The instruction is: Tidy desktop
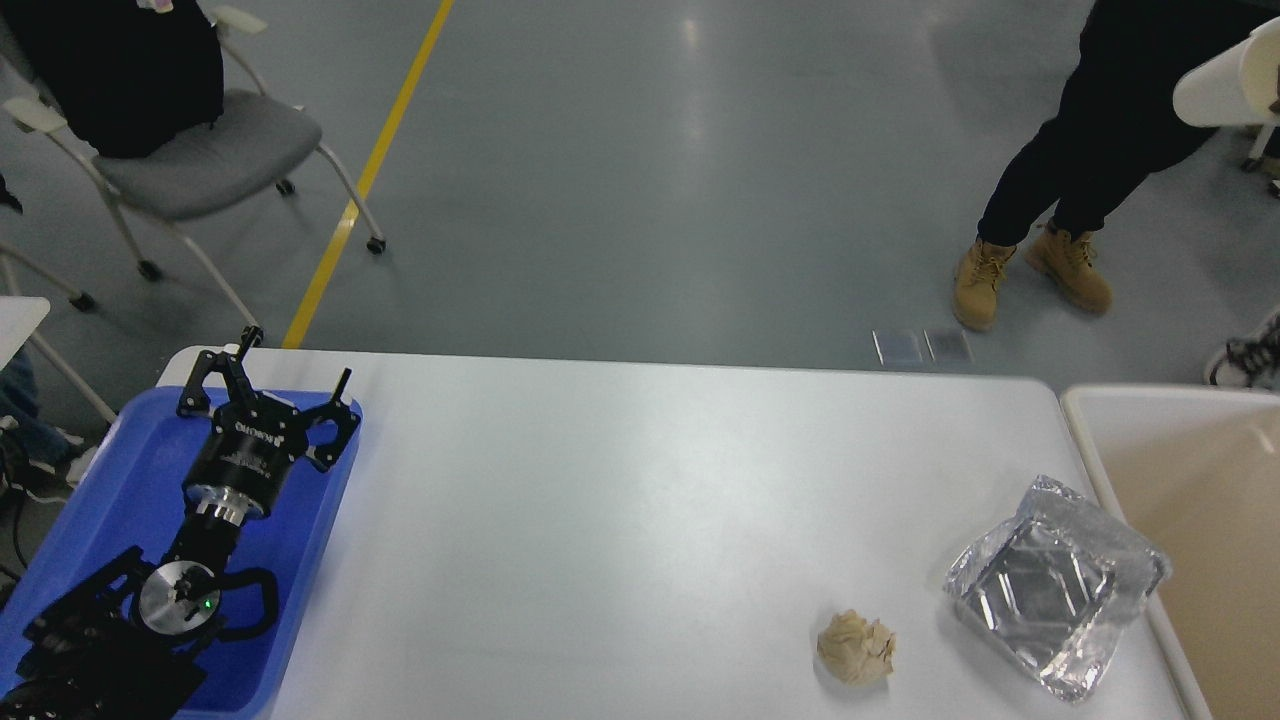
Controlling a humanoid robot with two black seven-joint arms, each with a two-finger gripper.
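The white desktop [620, 520] fills the lower part of the head view. On its right side lie a crumpled brown paper ball [856, 648] and a crushed silver foil tray [1056, 585]. My left gripper [280, 375] is open and empty, hovering over the far end of the blue tray [110, 470]. A white paper cup [1225, 85] shows tilted at the top right edge, high above the floor. My right gripper is out of view past that edge.
A beige bin with a white rim [1180, 480] stands against the desktop's right edge. A person in tan boots [1030, 270] stands beyond the far right corner. A grey chair [190, 150] stands at the far left.
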